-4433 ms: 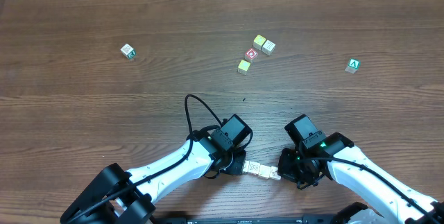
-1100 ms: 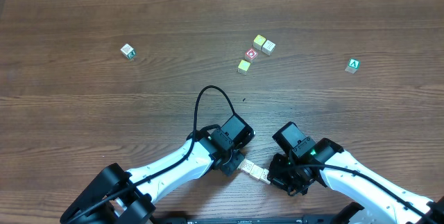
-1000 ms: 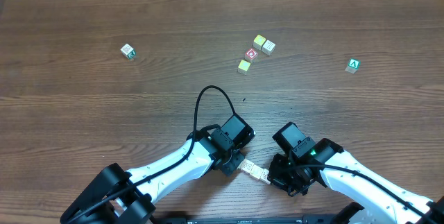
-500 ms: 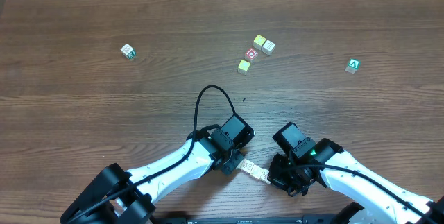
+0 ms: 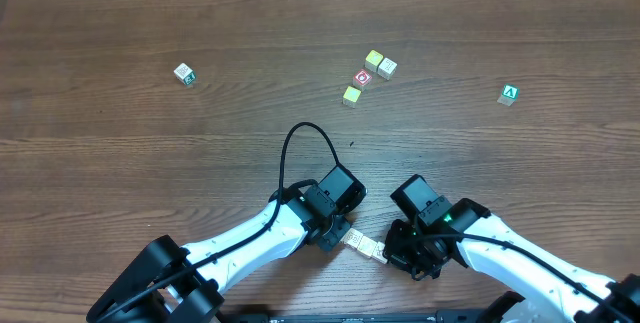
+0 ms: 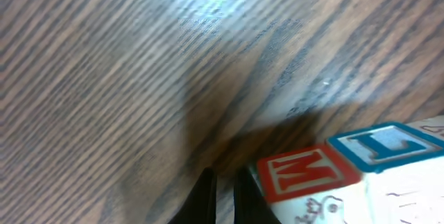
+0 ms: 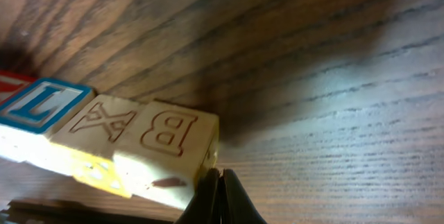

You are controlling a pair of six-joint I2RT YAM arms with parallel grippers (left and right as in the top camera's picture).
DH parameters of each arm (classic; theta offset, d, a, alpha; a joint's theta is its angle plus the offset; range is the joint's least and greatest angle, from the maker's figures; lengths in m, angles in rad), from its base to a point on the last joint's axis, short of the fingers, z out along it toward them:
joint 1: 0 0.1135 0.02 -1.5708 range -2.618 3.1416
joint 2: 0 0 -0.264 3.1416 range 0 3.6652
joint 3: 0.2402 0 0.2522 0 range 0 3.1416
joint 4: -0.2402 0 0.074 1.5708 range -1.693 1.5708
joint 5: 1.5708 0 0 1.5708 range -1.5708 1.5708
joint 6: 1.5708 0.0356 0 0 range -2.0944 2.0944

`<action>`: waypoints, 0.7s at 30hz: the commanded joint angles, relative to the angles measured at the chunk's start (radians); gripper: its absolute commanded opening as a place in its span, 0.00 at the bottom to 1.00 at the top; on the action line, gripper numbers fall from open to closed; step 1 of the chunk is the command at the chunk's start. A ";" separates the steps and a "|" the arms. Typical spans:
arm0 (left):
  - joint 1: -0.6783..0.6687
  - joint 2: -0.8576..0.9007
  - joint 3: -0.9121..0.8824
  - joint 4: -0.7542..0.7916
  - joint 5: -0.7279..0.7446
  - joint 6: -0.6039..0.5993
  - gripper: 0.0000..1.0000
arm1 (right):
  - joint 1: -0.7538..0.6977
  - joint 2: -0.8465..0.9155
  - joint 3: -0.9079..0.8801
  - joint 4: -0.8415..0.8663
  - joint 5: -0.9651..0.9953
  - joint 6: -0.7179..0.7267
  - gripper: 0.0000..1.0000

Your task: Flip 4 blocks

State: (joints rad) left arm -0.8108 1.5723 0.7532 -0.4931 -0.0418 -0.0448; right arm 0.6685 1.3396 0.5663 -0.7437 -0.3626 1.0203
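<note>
**Overhead view:** a short row of blocks (image 5: pixel 366 248) is seen lying on the wooden table (image 5: pixel 120 163) at 6 o'clock, slanted from 10 toward 4 o'clock. The left gripper (image 5: pixel 346 239) is set at the row's 10 o'clock end and the right gripper (image 5: pixel 390 256) at its 4 o'clock end. Three pale cubes (image 5: pixel 374 59) and a red-ringed cube (image 5: pixel 362 78) are grouped toward 12 o'clock. A white cube (image 5: pixel 183 73) lies toward 10 o'clock and a green cube (image 5: pixel 510 93) toward 2 o'clock. **Left wrist view:** the two dark fingers (image 6: pixel 205 196) are drawn almost together with nothing between them, just beside the M block (image 6: pixel 305 172). The blue-lettered block (image 6: pixel 385 144) adjoins it at 2 o'clock. **Right wrist view:** the jaws are pressed together, empty, at the 5 o'clock corner of the B block (image 7: pixel 170 141). The X block (image 7: pixel 104 127) and the blue-lettered block again (image 7: pixel 41 102) follow toward 10 o'clock.
</note>
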 commanded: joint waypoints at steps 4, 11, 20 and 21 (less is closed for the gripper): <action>0.027 0.010 -0.003 0.000 -0.013 0.015 0.04 | 0.006 0.026 -0.011 0.036 -0.003 -0.006 0.04; 0.034 0.010 -0.003 0.004 -0.013 0.018 0.04 | 0.008 0.026 -0.011 0.043 -0.011 -0.006 0.04; 0.034 0.010 -0.003 0.009 -0.013 0.023 0.04 | 0.060 0.026 -0.011 0.074 -0.018 0.010 0.04; 0.034 0.010 -0.003 0.009 -0.013 0.023 0.04 | 0.061 0.026 -0.011 0.077 -0.020 0.010 0.04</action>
State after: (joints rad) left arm -0.7826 1.5723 0.7532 -0.4877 -0.0467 -0.0444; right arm 0.7200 1.3624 0.5663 -0.6781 -0.3702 1.0214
